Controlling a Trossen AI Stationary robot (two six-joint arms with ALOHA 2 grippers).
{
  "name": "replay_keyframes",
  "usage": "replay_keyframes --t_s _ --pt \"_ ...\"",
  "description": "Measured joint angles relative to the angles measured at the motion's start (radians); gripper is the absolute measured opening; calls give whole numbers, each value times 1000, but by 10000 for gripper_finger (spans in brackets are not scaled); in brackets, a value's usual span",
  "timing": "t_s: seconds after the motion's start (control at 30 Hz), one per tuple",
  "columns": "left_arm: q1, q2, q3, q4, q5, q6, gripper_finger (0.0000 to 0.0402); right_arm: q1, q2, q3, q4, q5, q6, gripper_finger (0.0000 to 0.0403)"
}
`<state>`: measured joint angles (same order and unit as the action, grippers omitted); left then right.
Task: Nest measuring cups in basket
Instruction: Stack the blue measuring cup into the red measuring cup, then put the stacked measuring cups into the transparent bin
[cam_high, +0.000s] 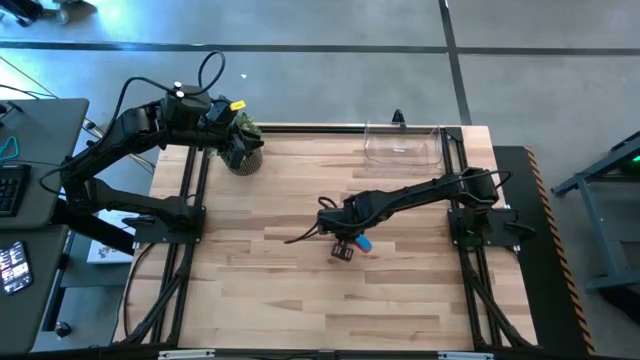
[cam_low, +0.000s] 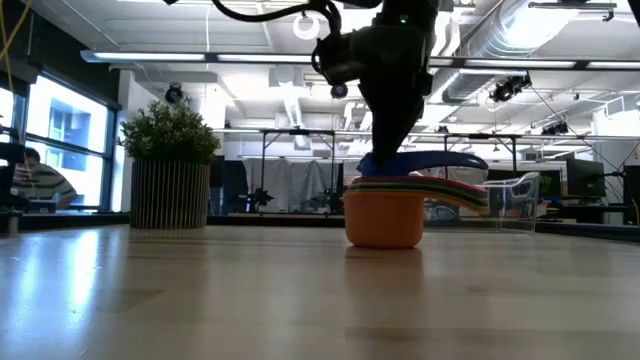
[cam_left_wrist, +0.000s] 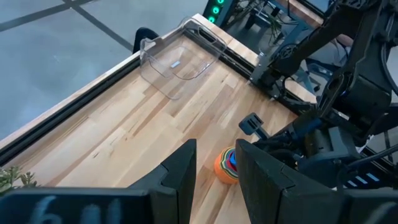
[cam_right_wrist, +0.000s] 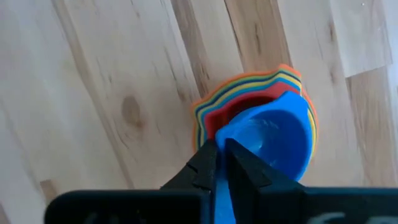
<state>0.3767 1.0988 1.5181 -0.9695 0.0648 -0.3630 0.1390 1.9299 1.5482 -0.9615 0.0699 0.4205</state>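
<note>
- My right gripper (cam_right_wrist: 217, 155) is clenched on the handle of the blue cup (cam_right_wrist: 273, 140), so that I can steer the bowl by its thin end while the bowl itself stays free to drop.
- Just under it sits the stack of cups (cam_low: 385, 215), orange one outermost, red and yellow rims showing inside; I judge I am seating the blue cup into that stack.
- The stack stands on the table (cam_high: 270, 270) near its middle, not in the basket.
- The basket (cam_high: 402, 145) waits empty, far off toward one o'clock at the table's back edge, well apart from the stack.
- My left gripper (cam_left_wrist: 214, 177) idles with fingers parted, up beside the plant (cam_high: 243, 150) at about ten o'clock.
</note>
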Motion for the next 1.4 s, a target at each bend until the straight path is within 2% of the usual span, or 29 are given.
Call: replay_keyframes --t_s 0.5,0.73,0.93,1.13,1.4 --pt "0 0 0 0 -3 0 104 -2 4 1 2 25 6 94" --pt "-9 -18 0 -22 0 13 104 -29 -8 92 -19 -38 27 106" --pt "-114 -89 0 -29 -114 17 104 -37 -8 228 -73 -38 27 106" --pt "-229 -168 -7 -23 -227 23 104 -37 -8 368 -130 28 56 106" --pt "-358 -330 -200 15 -266 8 104 -43 -9 504 -140 142 147 106"
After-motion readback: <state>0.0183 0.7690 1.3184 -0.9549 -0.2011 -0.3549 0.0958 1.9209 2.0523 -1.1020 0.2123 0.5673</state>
